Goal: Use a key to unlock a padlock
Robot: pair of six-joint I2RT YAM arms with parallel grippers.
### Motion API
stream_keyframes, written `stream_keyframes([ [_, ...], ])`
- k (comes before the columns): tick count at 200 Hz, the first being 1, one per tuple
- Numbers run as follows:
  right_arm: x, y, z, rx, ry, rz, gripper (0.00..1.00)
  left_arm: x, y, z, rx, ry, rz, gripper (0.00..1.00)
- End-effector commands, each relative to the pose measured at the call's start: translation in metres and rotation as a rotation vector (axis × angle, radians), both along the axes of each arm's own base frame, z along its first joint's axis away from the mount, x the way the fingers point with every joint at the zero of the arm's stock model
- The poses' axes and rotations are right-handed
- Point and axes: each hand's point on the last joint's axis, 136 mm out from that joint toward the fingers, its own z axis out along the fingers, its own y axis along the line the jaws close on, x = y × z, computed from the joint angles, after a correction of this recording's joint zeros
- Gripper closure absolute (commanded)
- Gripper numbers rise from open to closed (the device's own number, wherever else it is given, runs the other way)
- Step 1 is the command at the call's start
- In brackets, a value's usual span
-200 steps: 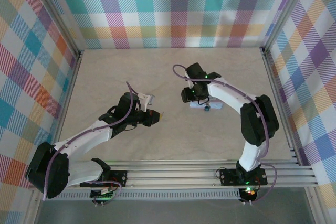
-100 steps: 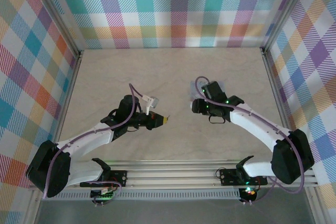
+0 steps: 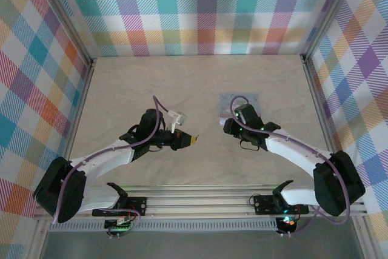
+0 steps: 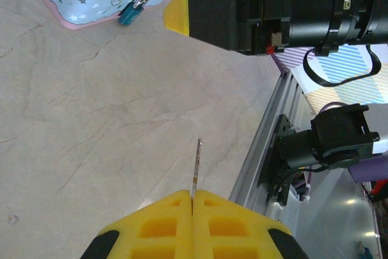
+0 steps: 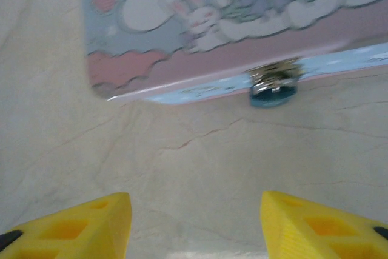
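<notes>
One step done: key gripped

Your left gripper [image 4: 192, 197] pinches the key [image 4: 196, 165], well apart from the padlock [image 5: 274, 93] on the tin box's [image 5: 200, 22] near side; your right gripper [image 5: 194, 204] hangs spread before it. Inserting and turning are left.

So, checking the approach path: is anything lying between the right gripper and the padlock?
No: in the right wrist view, the table between the open right gripper and the padlock is bare.

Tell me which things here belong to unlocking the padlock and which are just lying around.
Job:
padlock
key, pinched in the left claw
right claw, open

Just there:
cartoon tin the padlock hangs from
aluminium rail
plaid walls
</notes>
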Motion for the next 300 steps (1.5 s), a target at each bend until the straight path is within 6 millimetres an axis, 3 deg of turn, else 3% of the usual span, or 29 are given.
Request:
stream_keyframes([
  [1, 0.002, -0.018, -0.015, -0.087, 0.054, -0.070, 0.39, 0.004, -0.006, 0.004, -0.002, -0.017, -0.009, 1.00],
  [42, 0.030, -0.023, -0.024, -0.202, -0.020, -0.063, 0.44, 0.005, -0.006, 0.000, 0.008, -0.009, -0.010, 1.00],
  [92, 0.056, -0.014, -0.028, -0.302, -0.045, 0.015, 0.49, 0.005, -0.003, -0.007, 0.033, -0.011, -0.001, 1.00],
  [148, 0.061, -0.019, -0.048, -0.379, -0.002, 0.016, 0.52, 0.006, -0.002, -0.012, 0.036, -0.006, 0.011, 1.00],
  [197, 0.073, -0.014, -0.044, -0.381, -0.064, 0.041, 0.56, 0.007, 0.001, -0.015, 0.044, -0.012, 0.029, 1.00],
  [251, 0.082, -0.011, -0.057, -0.395, -0.072, 0.055, 0.62, 0.004, 0.007, -0.014, 0.050, -0.027, 0.052, 1.00],
  [300, 0.086, -0.010, -0.045, -0.381, -0.101, 0.050, 0.73, -0.001, 0.016, -0.011, 0.064, -0.052, 0.076, 1.00],
])
